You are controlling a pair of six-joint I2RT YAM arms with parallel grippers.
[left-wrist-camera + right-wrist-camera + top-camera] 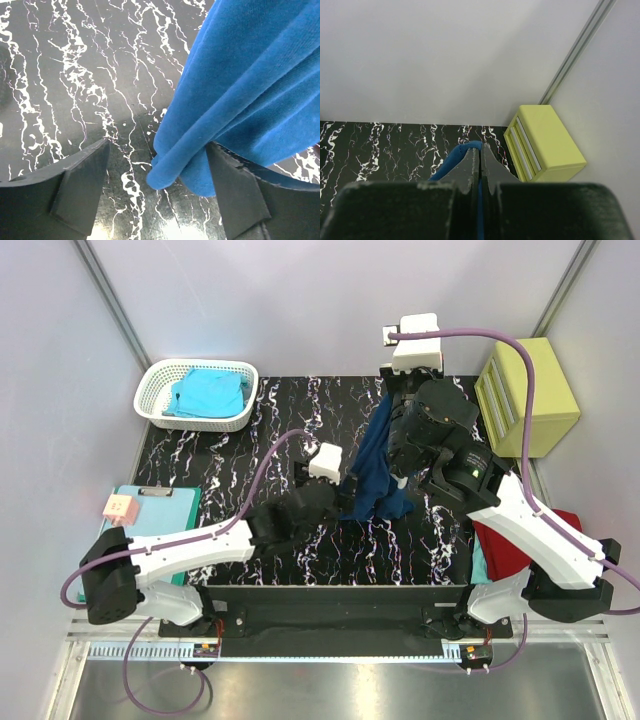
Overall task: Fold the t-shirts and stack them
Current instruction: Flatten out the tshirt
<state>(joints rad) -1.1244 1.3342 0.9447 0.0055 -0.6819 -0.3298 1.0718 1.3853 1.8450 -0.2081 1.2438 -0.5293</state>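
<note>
A navy blue t-shirt [373, 465] hangs bunched over the middle of the black marbled table [220, 455]. My right gripper [480, 151] is shut on its top edge, and a strip of blue cloth shows between the closed fingertips. The shirt's lower end droops onto the table. My left gripper [157, 192] stands open low over the table at that lower end. A rolled blue fold [200, 150] lies between its fingers [82, 185], close against the right one and apart from the left one. A red t-shirt [515, 540] lies at the right edge over a turquoise one [480, 562].
A white basket [160, 380] holding a turquoise t-shirt [207, 393] stands at the back left. A yellow drawer box [525, 395] sits at the back right. A teal clipboard [160, 515] with a pink tag lies at the left front.
</note>
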